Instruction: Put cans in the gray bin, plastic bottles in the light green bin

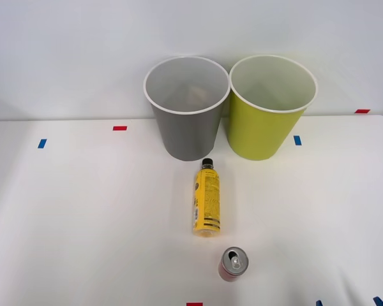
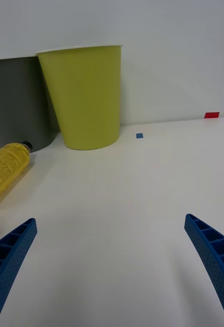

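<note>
So nothing is sorted yet: the red can stands upright near the table's front edge, and the yellow-labelled bottle lies on its side just behind it, black cap pointing toward the gray bin. That bin and the light green bin stand side by side at the table's back edge, almost touching.

The step in hand looks like the first reach, and the can seems the nearer pick. To do it well, I'd judge the arm should swing toward the can and come down squarely over it so the fingers straddle the body below the silver top, without nudging the bottle, which could roll.

The right gripper is spread wide, its blue ribbed fingers far apart, holding nothing and touching nothing, above bare table.
</note>
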